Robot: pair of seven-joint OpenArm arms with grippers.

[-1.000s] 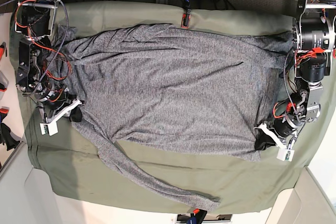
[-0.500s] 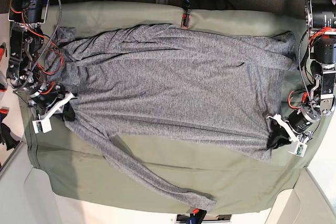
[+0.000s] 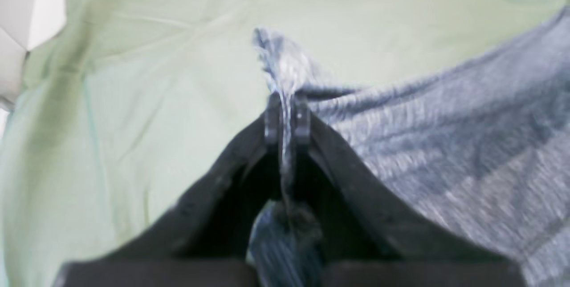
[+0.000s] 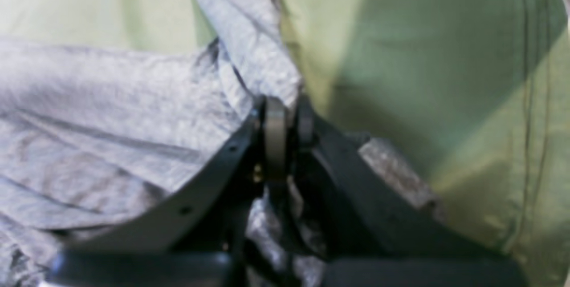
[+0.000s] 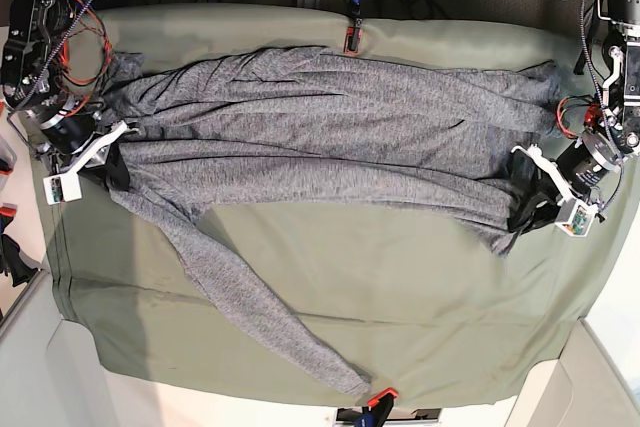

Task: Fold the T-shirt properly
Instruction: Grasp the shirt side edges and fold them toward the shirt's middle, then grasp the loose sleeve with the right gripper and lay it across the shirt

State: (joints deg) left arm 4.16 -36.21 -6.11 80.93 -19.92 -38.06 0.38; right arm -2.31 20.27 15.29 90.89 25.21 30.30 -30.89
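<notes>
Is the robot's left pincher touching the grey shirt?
Touching. The left wrist view shows the left gripper shut on a fold of the T-shirt, cloth pinched between its fingertips.

We see bare green cloth (image 5: 430, 297) below the T-shirt (image 5: 330, 137); only its trailing sleeve (image 5: 250, 312) crosses that open stretch.

Olive-green table cloth (image 5: 400, 287) covers the table, wrinkled.

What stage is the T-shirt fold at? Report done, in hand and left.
Done: the T-shirt lies spread across the green cloth.
In hand: left gripper and right gripper, both shut on its near edge, mid first lengthwise fold.
Left: one sleeve trails loose; remaining folds.
</notes>
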